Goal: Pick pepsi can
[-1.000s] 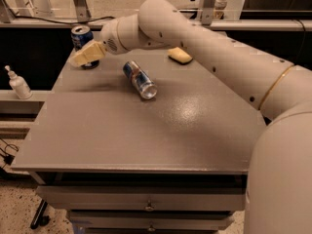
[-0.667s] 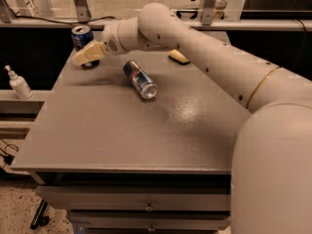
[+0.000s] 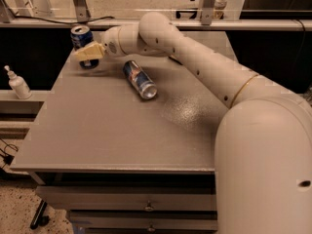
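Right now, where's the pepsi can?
In the camera view, the pepsi can stands at the far-left corner of the table, just behind the gripper; the slim can lies to its right.

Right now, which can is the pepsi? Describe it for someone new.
On the gray table, look to the far left corner, just behind the gripper. The pepsi can stands upright there, dark blue with a silver rim; the slimmer can lies on its side mid-table.
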{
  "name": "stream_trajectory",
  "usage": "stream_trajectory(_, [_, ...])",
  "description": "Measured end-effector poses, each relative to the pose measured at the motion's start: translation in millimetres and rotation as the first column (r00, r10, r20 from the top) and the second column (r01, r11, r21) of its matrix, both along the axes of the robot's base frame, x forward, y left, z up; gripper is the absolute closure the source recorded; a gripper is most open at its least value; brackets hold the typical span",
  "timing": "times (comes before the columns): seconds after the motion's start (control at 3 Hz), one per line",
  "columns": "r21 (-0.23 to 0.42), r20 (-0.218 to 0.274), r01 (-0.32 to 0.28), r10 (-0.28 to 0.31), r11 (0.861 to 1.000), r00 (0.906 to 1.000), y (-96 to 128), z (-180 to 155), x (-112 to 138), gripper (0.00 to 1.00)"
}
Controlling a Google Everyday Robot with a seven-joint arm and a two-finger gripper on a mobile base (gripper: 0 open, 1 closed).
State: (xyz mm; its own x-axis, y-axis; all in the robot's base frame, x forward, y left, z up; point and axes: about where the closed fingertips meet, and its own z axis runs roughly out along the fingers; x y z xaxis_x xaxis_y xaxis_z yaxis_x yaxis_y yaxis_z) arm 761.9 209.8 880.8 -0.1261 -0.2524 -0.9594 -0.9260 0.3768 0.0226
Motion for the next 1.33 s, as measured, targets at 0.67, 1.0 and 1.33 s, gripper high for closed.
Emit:
stream_trajectory(0.67, [0.063,-0.019,-0.013,0.014,0.998,0.9997,2,8,4,0.65])
stream_trajectory(1.0, [0.087,-0.002,-0.008,0.008,0.996,1.0000,-10,20,4,0.88])
stream_trajectory(1.33, [0.138,0.013,-0.033,0.032,0.990,0.9994,-28,39,-1,1.00])
